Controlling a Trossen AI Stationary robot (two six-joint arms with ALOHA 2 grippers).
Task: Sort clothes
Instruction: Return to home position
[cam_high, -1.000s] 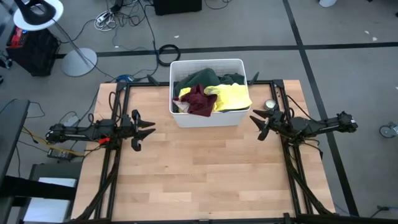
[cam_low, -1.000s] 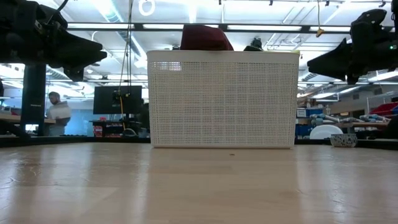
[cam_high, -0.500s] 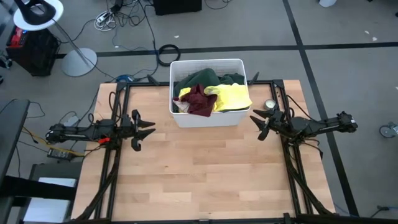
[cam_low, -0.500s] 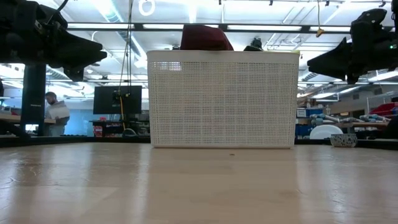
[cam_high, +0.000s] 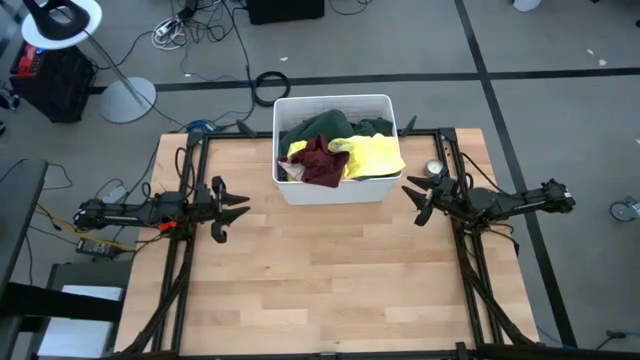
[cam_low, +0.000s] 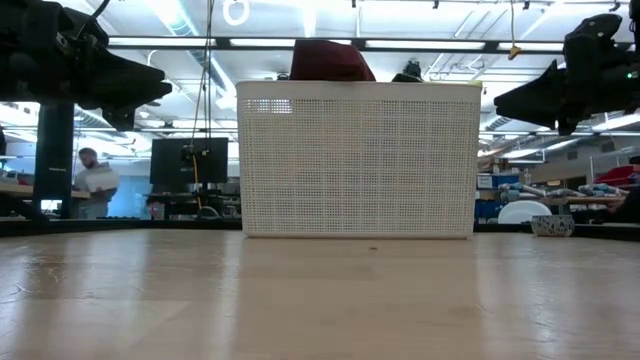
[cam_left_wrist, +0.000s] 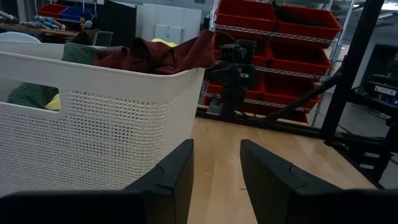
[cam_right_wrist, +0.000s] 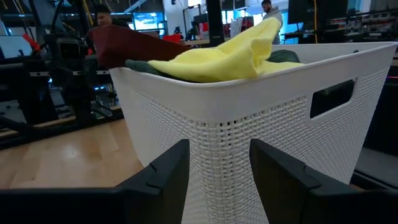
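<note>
Compared against frames 0.5 s and 1.0 s back: no change in either arm, the bin, or its load. Only difference found is a person (cam_low: 92, 180) in the room behind, far left in the low view, who has shifted slightly.

Left hand (cam_high: 238, 208): hangs over the left side of the desk (cam_high: 320, 280), pointing inward, well apart from the bin. Left wrist view shows its 2 fingers (cam_left_wrist: 177, 186) spread with a clear gap, bare desk between them, nothing held.

White bin (cam_high: 335, 192): at the rear centre of the desk, between the 2 hands. All visible clothes are inside it: dark green garment (cam_high: 322, 127) at the back, maroon piece (cam_high: 320, 162) front-left, heaped above the rim in the low view, yellow shirt (cam_high: 372, 155) front-right, draped near the rim. No garment seen on the desk surface in any view.

Right hand (cam_high: 412, 203): over the right side of the desk, just beside the bin's right front corner, not touching it. Right wrist view shows its fingers (cam_right_wrist: 165, 177) parted the same way, empty, with the bin wall straight ahead.

Judgement: both arms static across 3 samples, mirrored, hands empty, so the return to rest looks finished or within a hair of it. With the desk bare of clothing, sorting reads as complete; nothing appears left to pick
</note>
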